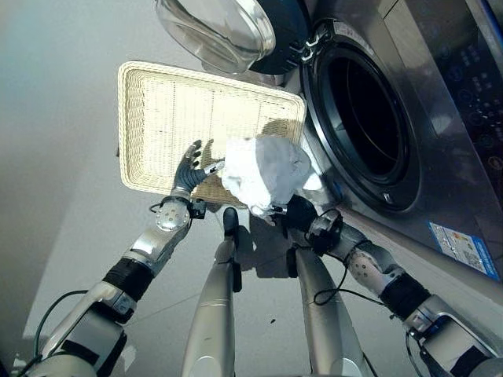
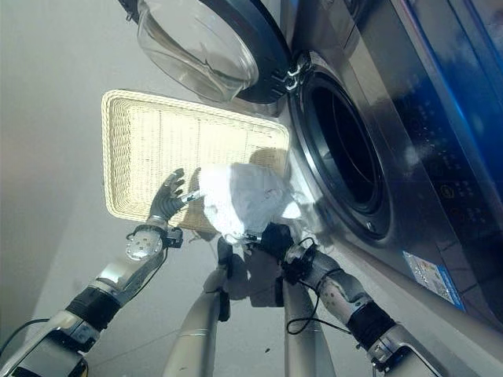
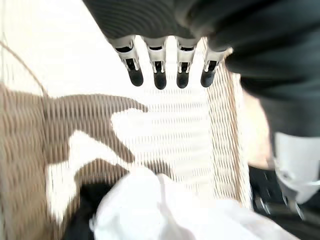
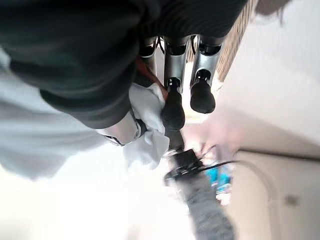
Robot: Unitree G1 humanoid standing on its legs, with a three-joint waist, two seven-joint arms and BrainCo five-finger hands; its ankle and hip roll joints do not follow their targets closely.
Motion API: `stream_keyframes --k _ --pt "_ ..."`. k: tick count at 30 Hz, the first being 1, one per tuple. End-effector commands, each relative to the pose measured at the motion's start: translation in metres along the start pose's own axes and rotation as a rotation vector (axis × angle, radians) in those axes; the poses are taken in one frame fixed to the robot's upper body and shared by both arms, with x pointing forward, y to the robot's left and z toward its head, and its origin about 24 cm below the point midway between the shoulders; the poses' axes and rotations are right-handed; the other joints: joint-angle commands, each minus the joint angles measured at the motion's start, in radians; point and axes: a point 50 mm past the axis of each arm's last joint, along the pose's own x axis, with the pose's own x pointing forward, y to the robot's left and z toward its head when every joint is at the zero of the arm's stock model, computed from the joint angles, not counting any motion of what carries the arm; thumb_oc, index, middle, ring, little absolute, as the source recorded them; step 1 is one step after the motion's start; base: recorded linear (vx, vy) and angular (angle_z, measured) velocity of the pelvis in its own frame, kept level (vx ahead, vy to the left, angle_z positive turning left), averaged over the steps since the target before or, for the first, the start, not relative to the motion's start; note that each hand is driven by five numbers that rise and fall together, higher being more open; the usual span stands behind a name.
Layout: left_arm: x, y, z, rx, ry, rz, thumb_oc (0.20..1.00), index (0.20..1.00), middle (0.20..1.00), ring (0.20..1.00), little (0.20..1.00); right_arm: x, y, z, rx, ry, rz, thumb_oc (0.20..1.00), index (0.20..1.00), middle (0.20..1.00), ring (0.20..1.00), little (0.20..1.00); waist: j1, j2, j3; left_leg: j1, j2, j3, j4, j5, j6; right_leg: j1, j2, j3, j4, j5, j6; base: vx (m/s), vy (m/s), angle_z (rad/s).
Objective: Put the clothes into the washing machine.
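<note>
White cloth lifted beside the washing machine drum opening
Right hand fingers curled into the cloth; left hand fingers straight, empty, over the wicker basket; door swung open.

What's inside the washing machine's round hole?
The washing machine drum looks dark, with no clothes visible; its depths are hidden. The white cloth is outside, in the right hand.
</note>
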Motion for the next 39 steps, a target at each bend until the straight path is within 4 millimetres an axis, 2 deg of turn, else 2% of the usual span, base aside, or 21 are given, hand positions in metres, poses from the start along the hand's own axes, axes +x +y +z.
stream_keyframes --k 1,3,7,9,12,15,17,18,19,20,21,22,23,24,27,28,30,31,33,36,39 --pt "0.0 0.013 -0.004 -0.146 -0.004 0.126 1.0 1.0 1.0 1.0 1.0 -0.002 -0.003 0.042 0.142 -0.395 -0.098 0.2 0.2 0.2 0.2 0.2 -0.037 0.062 -0.025 -0.092 -0.059 0.042 0.097 -0.011 0.016 0.036 -0.001 -0.106 0.001 -0.076 0.047 0.11 0.023 0.03" --pt "-0.004 0.02 -0.023 -0.179 0.061 0.166 1.0 1.0 1.0 1.0 1.0 -0.019 -0.033 0.071 0.253 -0.608 -0.28 0.2 0.2 0.2 0.2 0.2 -0.039 0.084 -0.025 -0.084 -0.054 0.05 0.09 -0.011 0.012 0.035 0.003 -0.1 0.013 -0.09 0.043 0.09 0.062 0.03" --pt "-0.01 0.023 -0.045 -0.201 0.138 0.186 1.0 1.0 1.0 1.0 1.0 -0.044 -0.068 0.105 0.391 -0.813 -0.508 0.2 0.2 0.2 0.2 0.2 -0.037 0.111 -0.025 -0.074 -0.051 0.055 0.088 -0.017 0.007 0.035 0.006 -0.089 0.029 -0.108 0.041 0.07 0.059 0.03" --pt "-0.017 0.02 -0.063 -0.215 0.194 0.187 1.0 1.0 1.0 1.0 1.0 -0.073 -0.1 0.152 0.556 -0.993 -0.729 0.2 0.2 0.2 0.2 0.2 -0.026 0.139 -0.025 -0.07 -0.05 0.054 0.089 -0.026 0.004 0.036 0.005 -0.084 0.041 -0.123 0.036 0.07 0.023 0.02" --pt "-0.022 0.018 -0.071 -0.226 0.218 0.181 1.0 1.0 1.0 1.0 1.0 -0.099 -0.109 0.195 0.574 -1.157 -0.88 0.2 0.2 0.2 0.2 0.2 -0.01 0.156 -0.025 -0.07 -0.048 0.048 0.094 -0.032 0.003 0.034 0.002 -0.089 0.055 -0.132 0.031 0.03 -0.009 0.01" --pt "-0.033 0.024 -0.082 -0.224 0.237 0.173 1.0 1.0 1.0 1.0 1.0 -0.144 -0.105 0.243 0.61 -1.509 -0.974 0.2 0.2 0.2 0.2 0.2 0.008 0.168 -0.025 -0.078 -0.046 0.036 0.103 -0.037 0.006 0.023 0.004 -0.096 0.077 -0.143 0.023 0.02 -0.037 0.02" --pt "-0.036 0.028 -0.085 -0.221 0.237 0.168 1.0 1.0 1.0 1.0 1.0 -0.171 -0.101 0.252 0.635 -1.712 -1.018 0.2 0.2 0.2 0.2 0.2 0.013 0.17 -0.025 -0.083 -0.045 0.03 0.106 -0.036 0.008 0.017 0.007 -0.097 0.084 -0.143 0.021 0.02 -0.058 0.07" --pt "-0.041 0.03 -0.088 -0.208 0.237 0.157 1.0 1.0 1.0 1.0 1.0 -0.209 -0.085 0.257 0.561 -2.041 -1.118 0.2 0.2 0.2 0.2 0.2 0.016 0.172 -0.025 -0.084 -0.049 0.017 0.108 -0.04 0.016 0.014 0.013 -0.095 0.095 -0.148 0.019 0.05 -0.081 0.08" --pt "-0.043 0.031 -0.089 -0.207 0.237 0.15 1.0 1.0 1.0 1.0 1.0 -0.233 -0.066 0.262 0.403 -2.235 -1.227 0.2 0.2 0.2 0.2 0.2 0.017 0.173 -0.025 -0.086 -0.051 0.009 0.111 -0.043 0.021 0.013 0.016 -0.096 0.102 -0.151 0.018 0.04 -0.076 0.14" --pt "-0.042 0.034 -0.085 -0.203 0.242 0.141 1.0 1.0 1.0 1.0 1.0 -0.257 -0.038 0.28 0.092 -2.349 -1.31 0.2 0.2 0.2 0.2 0.2 0.013 0.17 -0.025 -0.088 -0.059 -0.004 0.125 -0.052 0.026 0.006 0.019 -0.094 0.12 -0.155 0.018 -0.01 -0.031 0.1" --pt "-0.04 0.034 -0.084 -0.205 0.237 0.141 1.0 1.0 1.0 1.0 1.0 -0.254 -0.034 0.285 0.089 -2.344 -1.325 0.2 0.2 0.2 0.2 0.2 0.015 0.173 -0.025 -0.098 -0.058 -0.003 0.122 -0.039 0.027 -0.002 0.02 -0.095 0.114 -0.141 0.017 0.01 -0.013 0.12" --pt "-0.04 0.035 -0.083 -0.204 0.242 0.131 1.0 1.0 1.0 1.0 1.0 -0.231 -0.006 0.304 -0.125 -2.329 -1.486 0.2 0.2 0.2 0.2 0.2 0.012 0.172 -0.025 -0.099 -0.062 -0.006 0.135 -0.047 0.028 -0.008 0.014 -0.098 0.125 -0.144 0.02 0.0 0.007 0.07" --pt "-0.039 0.037 -0.082 -0.207 0.245 0.117 1.0 1.0 1.0 1.0 1.0 -0.223 0.007 0.309 -0.227 -2.352 -1.544 0.507 0.507 0.507 0.507 0.507 0.012 0.173 -0.025 -0.108 -0.062 -0.006 0.14 -0.042 0.028 -0.02 0.009 -0.101 0.121 -0.13 0.024 0.02 0.03 0.04" --pt "-0.039 0.039 -0.082 -0.214 0.247 0.121 1.0 1.0 1.0 1.0 1.0 -0.219 0.009 0.308 -0.239 -2.35 -1.558 1.0 1.0 1.0 1.0 1.0 0.005 0.175 -0.025 -0.118 -0.06 -0.007 0.142 -0.038 0.027 -0.033 0.009 -0.098 0.121 -0.122 0.025 0.01 0.051 -0.01" --pt "-0.042 0.044 -0.084 -0.225 0.258 0.116 1.0 1.0 1.0 1.0 1.0 -0.236 -0.023 0.289 0.074 -2.19 -1.529 1.0 1.0 1.0 1.0 1.0 -0.007 0.167 -0.025 -0.113 -0.058 0.001 0.147 -0.052 0.026 -0.03 0.008 -0.09 0.128 -0.138 0.029 0.02 0.022 -0.04" --pt "-0.039 0.043 -0.082 -0.229 0.253 0.106 1.0 1.0 1.0 1.0 1.0 -0.252 -0.063 0.27 0.353 -2.018 -1.433 1.0 1.0 1.0 1.0 1.0 -0.005 0.163 -0.025 -0.117 -0.059 0.0 0.143 -0.043 0.026 -0.031 0.007 -0.089 0.124 -0.132 0.028 0.03 -0.027 -0.05" --pt "-0.037 0.042 -0.081 -0.231 0.251 0.092 1.0 1.0 1.0 1.0 1.0 -0.248 -0.095 0.249 0.582 -1.895 -1.305 1.0 1.0 1.0 1.0 1.0 -0.003 0.164 -0.025 -0.111 -0.059 0.003 0.138 -0.047 0.026 -0.023 0.008 -0.089 0.117 -0.136 0.028 -0.01 -0.08 0.0" --pt "-0.029 0.04 -0.074 -0.22 0.234 0.069 1.0 1.0 1.0 1.0 1.0 -0.222 -0.124 0.226 0.737 -1.692 -1.161 1.0 1.0 1.0 1.0 1.0 0.006 0.165 -0.025 -0.12 -0.06 0.004 0.123 -0.029 0.028 -0.024 0.006 -0.096 0.093 -0.113 0.026 -0.03 -0.12 0.11" --pt "-0.026 0.038 -0.073 -0.218 0.242 0.059 1.0 1.0 1.0 1.0 1.0 -0.199 -0.126 0.22 0.618 -1.529 -1.177 1.0 1.0 1.0 1.0 1.0 0.006 0.165 -0.025 -0.122 -0.059 0.006 0.121 -0.027 0.028 -0.022 0.005 -0.1 0.086 -0.107 0.026 -0.01 -0.068 0.14" --pt "-0.025 0.033 -0.074 -0.218 0.252 0.054 1.0 1.0 1.0 1.0 1.0 -0.182 -0.122 0.215 0.394 -1.418 -1.254 1.0 1.0 1.0 1.0 1.0 0.006 0.168 -0.025 -0.119 -0.061 0.009 0.112 -0.021 0.027 -0.02 0.006 -0.098 0.078 -0.103 0.024 0.01 -0.004 -0.01" --pt "-0.026 0.024 -0.077 -0.222 0.261 0.045 1.0 1.0 1.0 1.0 1.0 -0.17 -0.106 0.224 -0.064 -1.289 -1.453 1.0 1.0 1.0 1.0 1.0 0.007 0.174 -0.025 -0.112 -0.064 0.012 0.106 -0.029 0.027 -0.017 0.008 -0.096 0.083 -0.119 0.024 -0.01 0.007 -0.16"
